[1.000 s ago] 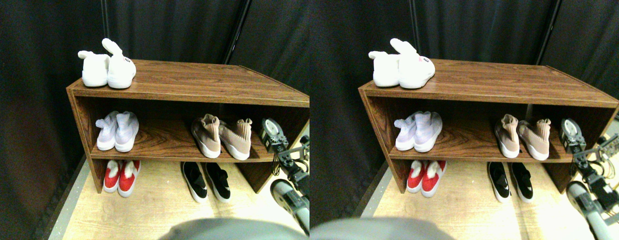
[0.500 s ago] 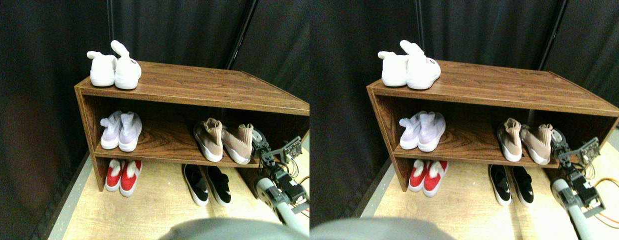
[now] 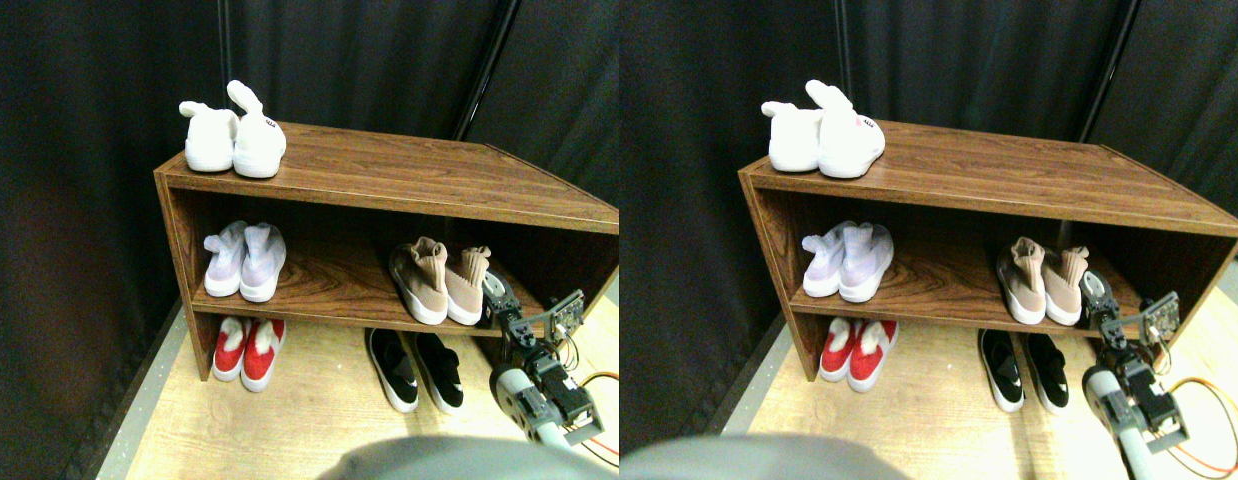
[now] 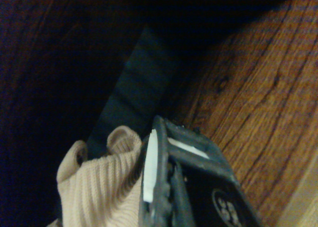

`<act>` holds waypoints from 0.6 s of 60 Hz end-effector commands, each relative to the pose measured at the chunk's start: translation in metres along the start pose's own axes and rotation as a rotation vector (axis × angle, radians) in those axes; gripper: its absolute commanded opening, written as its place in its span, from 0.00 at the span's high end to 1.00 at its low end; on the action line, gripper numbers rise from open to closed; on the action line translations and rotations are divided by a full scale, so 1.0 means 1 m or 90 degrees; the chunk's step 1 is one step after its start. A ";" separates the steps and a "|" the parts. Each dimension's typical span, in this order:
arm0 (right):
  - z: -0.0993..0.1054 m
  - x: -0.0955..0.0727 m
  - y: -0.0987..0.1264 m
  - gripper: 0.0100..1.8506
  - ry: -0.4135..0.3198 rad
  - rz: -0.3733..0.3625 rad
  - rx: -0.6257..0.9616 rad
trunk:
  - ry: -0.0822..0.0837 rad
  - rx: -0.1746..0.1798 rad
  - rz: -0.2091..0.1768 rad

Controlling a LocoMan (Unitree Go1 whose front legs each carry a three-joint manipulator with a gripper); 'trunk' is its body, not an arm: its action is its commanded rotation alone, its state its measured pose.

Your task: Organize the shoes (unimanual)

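Looking down at a dark wood-grain shoe rack (image 3: 379, 185), we see our right tool (image 3: 496, 295) at the lower right of the frame, pressed against the outer side of the right tan knit sneaker (image 3: 467, 285) on the middle shelf. Its partner (image 3: 419, 278) stands just beside it, the two touching. In the wrist view the ribbed, soft sock collar (image 4: 99, 182) of the tan shoe lies right against the dark open frame of the tool (image 4: 174, 177). We cannot tell whether the tool is spread or pressed together.

Around them: a pale lilac knit pair (image 3: 244, 262) sits at the middle left of the same shelf, well apart from the tan ones. On top of the rack, upper left, a fluffy white pair (image 3: 234, 140) with ear-like tabs stands side by side. On the light wooden floor (image 3: 309, 410) under the shelf are a red pair with white trim (image 3: 244, 350) at the lower left and black slip-ons with white soles (image 3: 414, 365) in the lower middle, near the arm. Black curtains (image 3: 359, 50) hang behind. The rack's right side panel stands close to the tool, and an orange cable (image 3: 599, 380) loops at the lower right.
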 end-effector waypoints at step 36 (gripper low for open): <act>0.029 0.006 0.012 0.97 -0.074 0.063 -0.065 | 0.002 0.012 -0.014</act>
